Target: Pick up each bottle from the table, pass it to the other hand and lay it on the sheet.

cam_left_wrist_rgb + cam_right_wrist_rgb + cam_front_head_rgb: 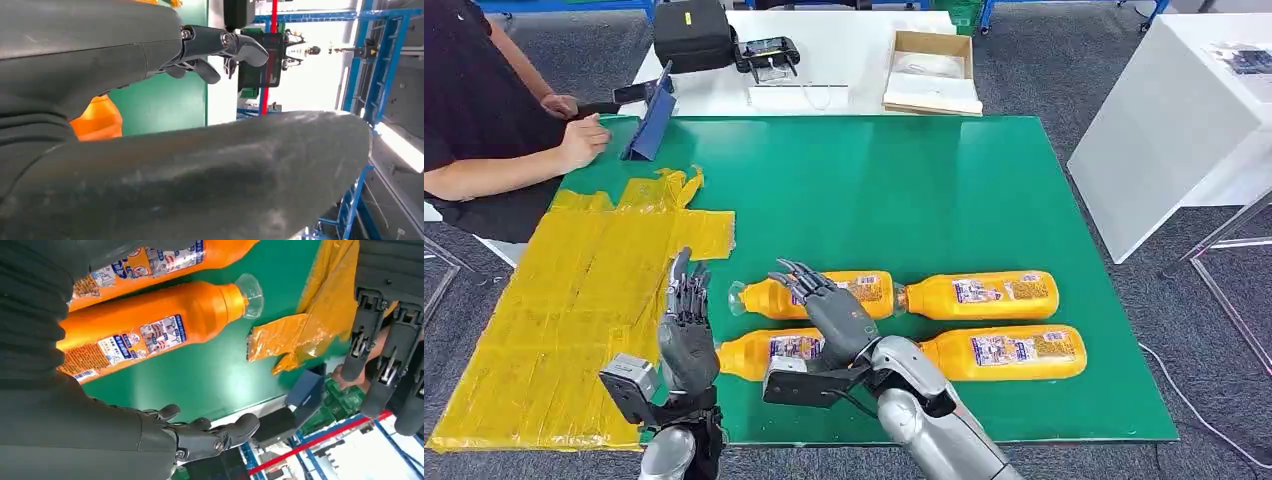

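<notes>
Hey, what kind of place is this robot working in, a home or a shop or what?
Most likely a robotics lab or test workshop: a green work table laid out with orange bottles, blue metal racking, and a person seated alongside with a tablet.

bottles (989, 296): orange, blue-white labels | sheet (574, 310): yellow | table (904, 190): green

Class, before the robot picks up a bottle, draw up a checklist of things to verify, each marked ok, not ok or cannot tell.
1. Right hand holds nothing, fingers spread: ok.
2. Left hand holds nothing, ready to receive: ok.
3. Right hand is above the near-left bottle: ok; whether it touches, cannot tell.
4. Four bottles lie on the green table, none on the yellow sheet: ok.
5. Sheet has bare room for a bottle: ok.
6. Person's hand is off the sheet: ok.
</notes>
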Controlling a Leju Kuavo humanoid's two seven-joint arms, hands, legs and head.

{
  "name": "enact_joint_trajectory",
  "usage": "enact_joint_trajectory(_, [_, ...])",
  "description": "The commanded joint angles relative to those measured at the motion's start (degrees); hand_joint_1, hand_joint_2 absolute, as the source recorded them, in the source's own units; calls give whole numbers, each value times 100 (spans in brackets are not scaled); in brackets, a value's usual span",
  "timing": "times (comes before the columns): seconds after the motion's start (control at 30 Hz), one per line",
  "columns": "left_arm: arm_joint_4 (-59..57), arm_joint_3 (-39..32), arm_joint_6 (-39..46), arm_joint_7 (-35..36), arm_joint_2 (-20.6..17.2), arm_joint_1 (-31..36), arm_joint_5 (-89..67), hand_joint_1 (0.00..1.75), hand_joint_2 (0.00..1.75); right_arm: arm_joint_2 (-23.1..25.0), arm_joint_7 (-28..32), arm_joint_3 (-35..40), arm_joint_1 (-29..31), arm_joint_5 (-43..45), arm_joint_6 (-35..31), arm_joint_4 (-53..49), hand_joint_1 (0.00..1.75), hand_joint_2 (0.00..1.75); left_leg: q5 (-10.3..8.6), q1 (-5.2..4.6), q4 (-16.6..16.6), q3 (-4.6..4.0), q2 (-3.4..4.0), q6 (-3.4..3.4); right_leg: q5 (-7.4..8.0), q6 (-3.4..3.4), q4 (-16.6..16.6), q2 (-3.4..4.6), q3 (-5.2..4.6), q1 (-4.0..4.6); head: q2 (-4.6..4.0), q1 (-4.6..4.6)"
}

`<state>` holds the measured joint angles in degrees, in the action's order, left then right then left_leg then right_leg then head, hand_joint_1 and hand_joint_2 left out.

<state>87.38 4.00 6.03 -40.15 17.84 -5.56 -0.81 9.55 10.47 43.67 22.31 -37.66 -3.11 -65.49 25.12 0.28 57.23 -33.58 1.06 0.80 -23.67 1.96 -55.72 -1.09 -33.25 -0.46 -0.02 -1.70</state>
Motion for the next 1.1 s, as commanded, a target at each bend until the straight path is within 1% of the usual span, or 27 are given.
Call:
enact_joint_trajectory(0.03, [-217, -241, 23, 15, 72, 138, 26, 0, 0, -397, 14, 840, 647, 341, 533, 609, 0, 175, 1, 0, -6, 18, -4, -4, -1, -5, 3, 10, 16, -1, 0, 0])
enact_joint_trajectory(0.17, [-170, -339, -17, 15, 66, 99, 64, 0, 0, -583, -187, 1262, 818, 579, 806, 638, 0, 175, 2, 1, -4, 13, 0, -2, -1, -3, 3, 9, 11, 1, 0, 0])
enact_joint_trajectory(0.27, [-178, -399, -54, 15, 71, 97, 78, 0, 0, -598, -294, 1484, 979, 601, 895, 834, 0, 175, 5, 0, -5, 25, -4, -4, -4, -6, 2, 13, 21, -1, 0, 0])
enact_joint_trajectory(0.3, [-170, -410, -69, 15, 74, 94, 79, 0, 0, -595, -310, 1541, 1011, 596, 877, 868, 0, 175, 3, 1, -5, 17, -1, -2, -1, -3, 3, 10, 15, 0, 0, 0])
enact_joint_trajectory(0.57, [-174, -412, -89, 15, 72, 96, 81, 0, 0, -582, -320, 1562, 1029, 626, 887, 905, 0, 175, 4, 1, -4, 20, -1, -3, -2, -5, 2, 13, 17, 0, 0, 2])
enact_joint_trajectory(0.6, [-215, -517, -131, 15, 95, 104, 114, 0, 0, -631, -498, 1937, 1259, 714, 1017, 1040, 0, 175, 2, 0, -3, 12, -3, -2, -1, -3, 2, 8, 11, -1, 0, 2])
enact_joint_trajectory(0.7, [-215, -517, -131, 15, 95, 104, 114, 0, 0, -631, -498, 1937, 1259, 714, 1017, 1040, 0, 175, 6, 0, -2, 22, -8, -4, -6, -7, -2, 10, 20, -1, 0, 2])
enact_joint_trajectory(0.8, [-212, -521, -136, 15, 94, 100, 117, 0, 0, -641, -502, 1948, 1261, 715, 1018, 1043, 0, 175, 1, 0, -2, 9, -4, -2, -1, -3, 1, 5, 8, -1, 0, 0])
enact_joint_trajectory(1.1, [-213, -612, -240, 15, 136, 91, 131, 0, 0, -610, -843, 2451, 1439, 584, 1144, 1451, 0, 175, 1, 0, -3, 10, -4, -2, -1, -3, 2, 5, 8, -1, 0, 0])
